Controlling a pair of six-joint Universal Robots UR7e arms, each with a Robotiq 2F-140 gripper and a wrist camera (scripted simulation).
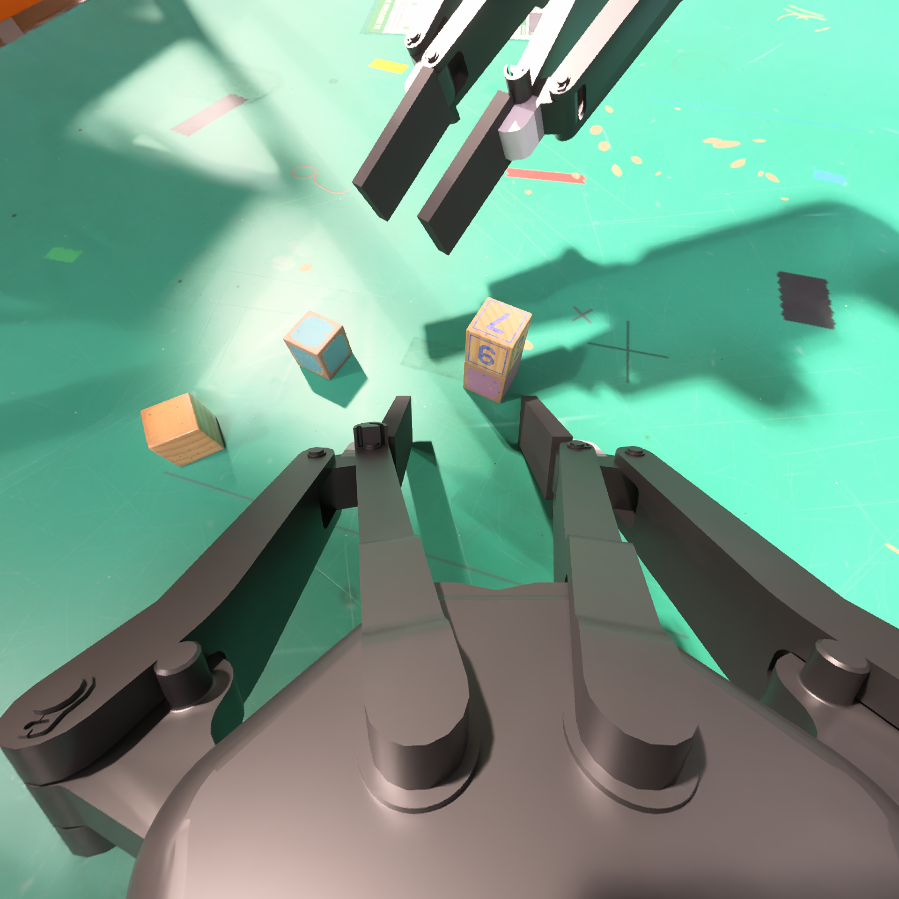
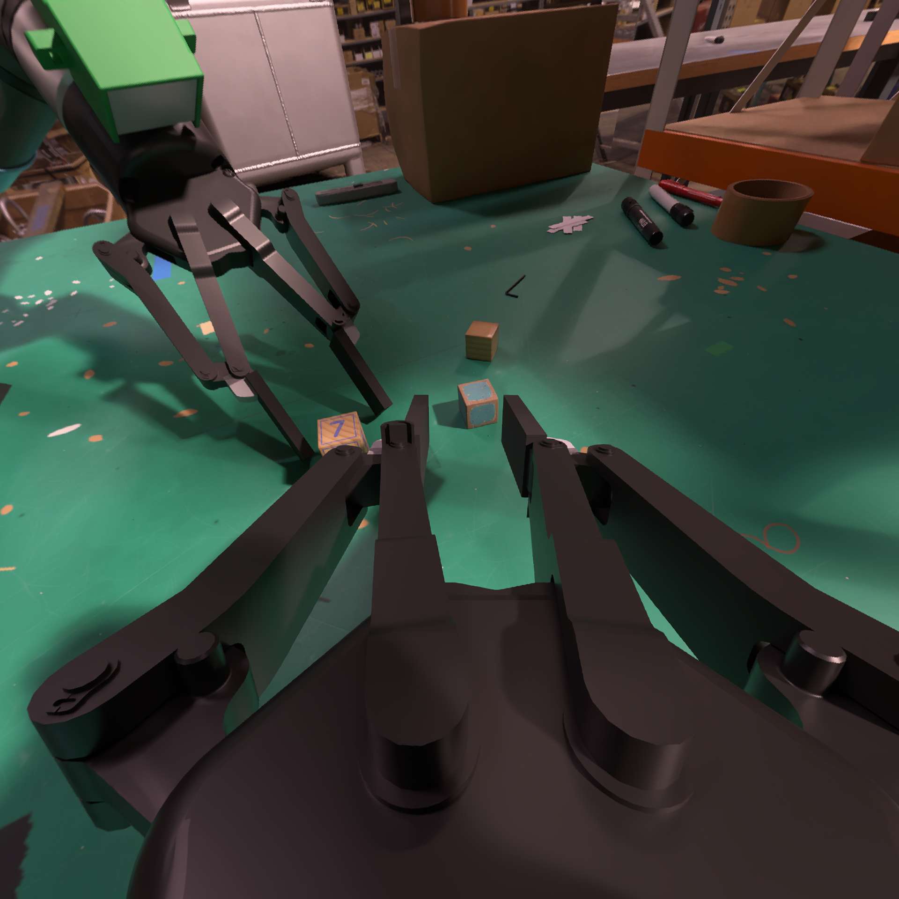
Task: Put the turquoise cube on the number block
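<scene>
On the green mat:
Turquoise cube (image 2: pixel 477 403): sitting free.
Number block (image 1: pixel 496 337): standing atop a purple block (image 1: pixel 484 384).
Left gripper (image 1: pixel 464 418): gaping, empty.
Right gripper (image 2: pixel 464 421): gaping (holding nothing).

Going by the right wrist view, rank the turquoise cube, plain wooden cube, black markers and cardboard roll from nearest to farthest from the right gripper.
1. Turquoise cube: just ahead of the right gripper, between its open jaws.
2. Plain wooden cube: straight beyond it.
3. Black markers: far back, to the right.
4. Cardboard roll: far right, slightly beyond the markers.
</scene>
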